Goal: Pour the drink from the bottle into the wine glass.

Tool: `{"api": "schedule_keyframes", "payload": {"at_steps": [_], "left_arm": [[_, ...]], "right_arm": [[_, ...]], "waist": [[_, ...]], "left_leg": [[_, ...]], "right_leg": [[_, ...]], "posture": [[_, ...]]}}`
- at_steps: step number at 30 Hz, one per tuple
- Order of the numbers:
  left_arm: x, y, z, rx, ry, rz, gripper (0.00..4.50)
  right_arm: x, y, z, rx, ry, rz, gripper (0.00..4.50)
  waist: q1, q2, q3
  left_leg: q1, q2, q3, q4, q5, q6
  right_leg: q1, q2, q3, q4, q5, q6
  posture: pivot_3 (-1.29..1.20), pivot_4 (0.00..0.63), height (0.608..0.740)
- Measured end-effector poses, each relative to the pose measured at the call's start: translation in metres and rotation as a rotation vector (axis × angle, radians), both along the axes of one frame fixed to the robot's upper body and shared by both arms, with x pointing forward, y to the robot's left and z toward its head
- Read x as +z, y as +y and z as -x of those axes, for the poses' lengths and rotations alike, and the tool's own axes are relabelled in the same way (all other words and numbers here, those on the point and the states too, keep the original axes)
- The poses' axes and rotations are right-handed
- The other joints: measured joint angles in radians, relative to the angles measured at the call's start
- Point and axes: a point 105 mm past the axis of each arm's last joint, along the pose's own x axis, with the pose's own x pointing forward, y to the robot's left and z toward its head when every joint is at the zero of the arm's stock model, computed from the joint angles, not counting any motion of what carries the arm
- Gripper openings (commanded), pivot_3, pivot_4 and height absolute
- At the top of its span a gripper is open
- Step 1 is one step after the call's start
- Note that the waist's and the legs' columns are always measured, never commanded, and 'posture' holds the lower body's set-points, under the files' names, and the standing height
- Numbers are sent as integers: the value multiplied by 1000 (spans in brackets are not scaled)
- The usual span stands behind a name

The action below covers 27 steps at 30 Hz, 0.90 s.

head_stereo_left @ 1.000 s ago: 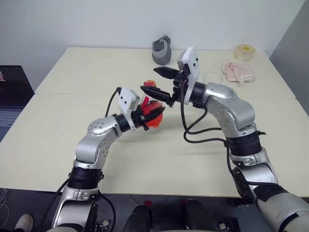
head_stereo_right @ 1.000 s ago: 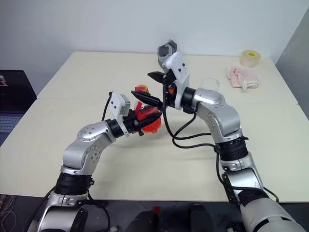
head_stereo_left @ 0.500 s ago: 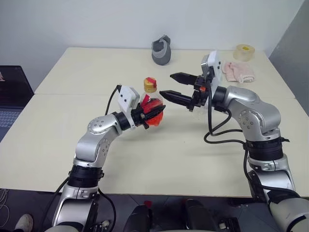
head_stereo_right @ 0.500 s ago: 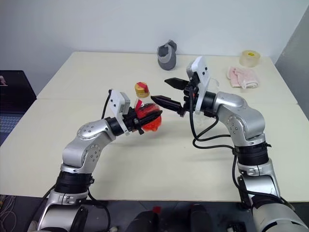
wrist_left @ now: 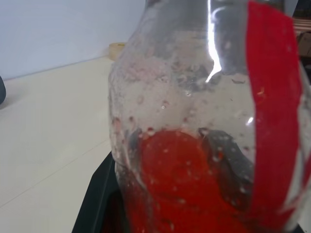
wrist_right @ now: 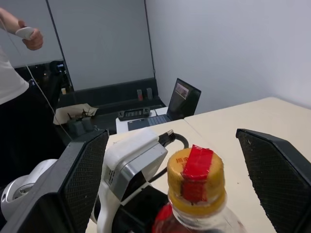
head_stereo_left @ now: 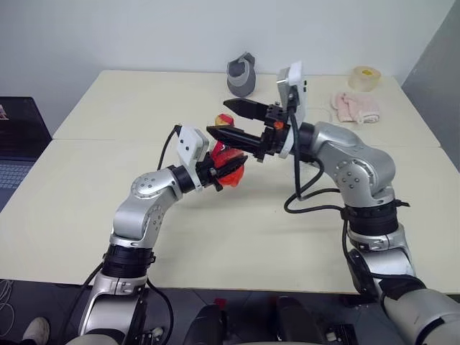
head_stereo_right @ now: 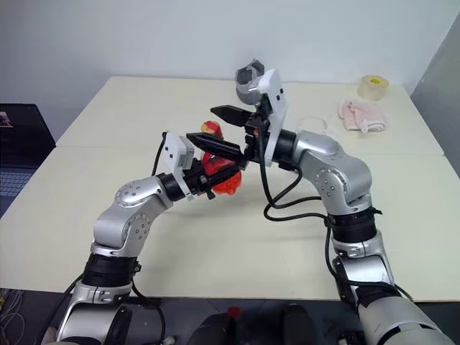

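Upright, cap-up bottle point(head_stereo_left: 224, 147) in left tool point(head_stereo_left: 228, 167)'s grip, right tool point(head_stereo_left: 224, 121) wide around cap point(wrist_right: 196, 178).

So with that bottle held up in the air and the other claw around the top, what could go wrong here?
1. The right gripper stands open on either side of the yellow-and-red cap; if it closes off-centre, it may knock the bottle askew in the left gripper.
2. The left gripper holds the bottle above the table; twisting the cap could make it slip and spill the red-orange drink.
3. The wine glass stands behind the right arm, which could bump it.
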Motion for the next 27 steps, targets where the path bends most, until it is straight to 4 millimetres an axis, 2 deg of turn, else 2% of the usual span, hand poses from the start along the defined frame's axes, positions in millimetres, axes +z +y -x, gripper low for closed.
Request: {"api": "schedule_keyframes", "payload": {"at_steps": [7, 8, 12, 17, 27], "left_arm": [[0, -1, 0, -2, 1, -2, 1582], [-1, -1, 0, -2, 1, -2, 1582], [-1, 0, 1, -1, 0, -3, 1582], [-2, 0, 1, -1, 6, -5, 1582], [-1, 0, 3, -1, -2, -2, 1582]], "right_arm": [[-8, 7, -5, -18, -15, 35, 4500], [-9, 8, -5, -19, -16, 41, 4317], [-10, 10, -5, -14, -27, 41, 3211], [-11, 7, -10, -39, -37, 44, 1335], [-8, 8, -9, -33, -45, 55, 1280]], "waist": [[-2, 0, 0], [-2, 0, 0], [-1, 0, 0], [-1, 0, 0], [-2, 0, 0]], "left_leg": [[0, 0, 0, 0, 0, 0], [0, 0, 0, 0, 0, 0], [0, 0, 0, 0, 0, 0], [0, 0, 0, 0, 0, 0], [0, 0, 0, 0, 0, 0]], "right_leg": [[0, 0, 0, 0, 0, 0], [0, 0, 0, 0, 0, 0], [0, 0, 0, 0, 0, 0], [0, 0, 0, 0, 0, 0], [0, 0, 0, 0, 0, 0]], "posture": [[0, 150, 740], [0, 150, 740], [0, 150, 740], [0, 150, 740], [0, 150, 740]]}}
